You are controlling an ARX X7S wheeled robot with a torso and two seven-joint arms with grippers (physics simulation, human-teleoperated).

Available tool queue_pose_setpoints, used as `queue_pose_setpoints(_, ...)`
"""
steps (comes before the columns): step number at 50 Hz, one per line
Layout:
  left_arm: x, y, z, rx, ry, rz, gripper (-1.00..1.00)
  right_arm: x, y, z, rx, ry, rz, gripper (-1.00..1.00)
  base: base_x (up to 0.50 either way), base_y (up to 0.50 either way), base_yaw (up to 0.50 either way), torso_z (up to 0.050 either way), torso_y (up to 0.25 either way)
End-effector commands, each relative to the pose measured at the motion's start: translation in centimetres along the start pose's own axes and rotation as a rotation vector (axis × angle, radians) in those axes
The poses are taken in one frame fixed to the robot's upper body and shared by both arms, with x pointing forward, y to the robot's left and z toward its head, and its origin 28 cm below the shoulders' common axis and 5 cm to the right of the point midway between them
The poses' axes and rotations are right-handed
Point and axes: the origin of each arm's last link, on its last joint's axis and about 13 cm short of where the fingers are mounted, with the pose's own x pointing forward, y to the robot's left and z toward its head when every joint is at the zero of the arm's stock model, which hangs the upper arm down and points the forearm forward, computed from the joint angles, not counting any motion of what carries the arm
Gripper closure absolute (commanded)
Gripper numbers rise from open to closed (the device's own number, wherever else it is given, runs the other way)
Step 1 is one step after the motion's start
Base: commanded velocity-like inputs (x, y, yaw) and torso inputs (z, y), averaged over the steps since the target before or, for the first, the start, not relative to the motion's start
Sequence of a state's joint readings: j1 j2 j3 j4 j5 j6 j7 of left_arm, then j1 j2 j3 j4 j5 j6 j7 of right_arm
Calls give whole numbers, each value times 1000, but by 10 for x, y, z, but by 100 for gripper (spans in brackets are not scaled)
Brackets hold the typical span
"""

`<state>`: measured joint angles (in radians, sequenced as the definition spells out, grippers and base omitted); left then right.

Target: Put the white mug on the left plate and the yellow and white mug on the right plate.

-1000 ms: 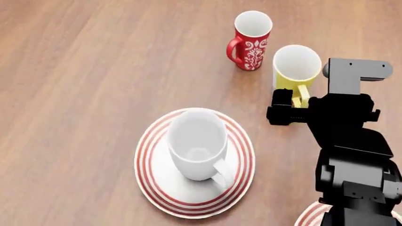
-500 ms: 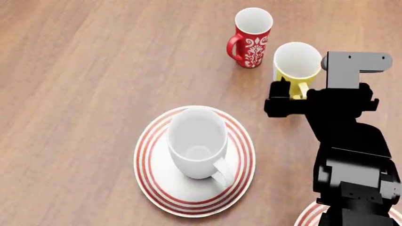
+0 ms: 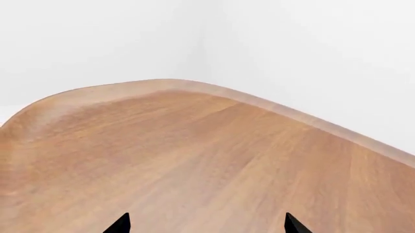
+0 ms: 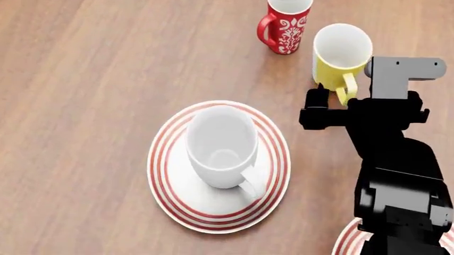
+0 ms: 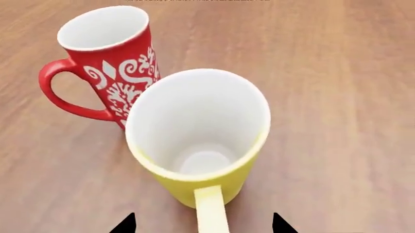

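The small yellow mug with a white inside point(image 5: 198, 145) stands upright on the wooden surface point(image 4: 92, 79), just ahead of the right tool point(image 5: 202, 224), its handle pointed back between the spread, empty tips. A red patterned mug point(image 5: 107, 63) is crowded beside it; open room lies on the other side. The large white mug point(image 4: 221, 146) is already set on the left red-ringed plate point(image 4: 170, 196). The left tool point(image 3: 206, 224) is open and empty
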<state>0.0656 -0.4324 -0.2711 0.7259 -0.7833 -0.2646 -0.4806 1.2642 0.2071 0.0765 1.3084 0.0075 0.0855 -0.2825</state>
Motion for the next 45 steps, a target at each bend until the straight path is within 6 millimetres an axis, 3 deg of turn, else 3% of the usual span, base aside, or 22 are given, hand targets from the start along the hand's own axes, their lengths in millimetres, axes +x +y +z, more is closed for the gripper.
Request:
queue_pose_setpoints(1, 1, 1, 1, -5, -23, 9, -100, -1, -2, -1, 8, -4, -12, -100, 0, 0, 0, 9, -250)
queue_pose_setpoints(11, 0, 1, 1, -1, -13, -5, -100, -1, -2, -2, 10, -3, -11, -100, 0, 0, 0, 10, -152)
queue_pose_setpoints(12, 0, 1, 1, -1, -13, -5, -100, -1, -3, -2, 20, -8, -25, 100, 0, 0, 0, 0, 0)
queue_pose_setpoints(23, -1, 1, 2, -14, -10, -9, -100, 1, -3, 2, 1, -105, 0, 100, 0, 0, 0, 0, 0)
queue_pose_setpoints(28, -1, 1, 1, -10, -10, -13, -100, -1, -7, 5, -12, -237, -25, 100, 0, 0, 0, 0, 0)
queue_pose_setpoints(34, -2, 0, 2, -10, -13, -23, -100, -10, -10, 7, 12, -308, -72, 100, 0, 0, 0, 0, 0)
queue_pose_setpoints(45, 0, -1, -2, -3, -3, -26, -100, -29, -8, 9, -20, -445, 6, 100, 0, 0, 0, 0, 0)
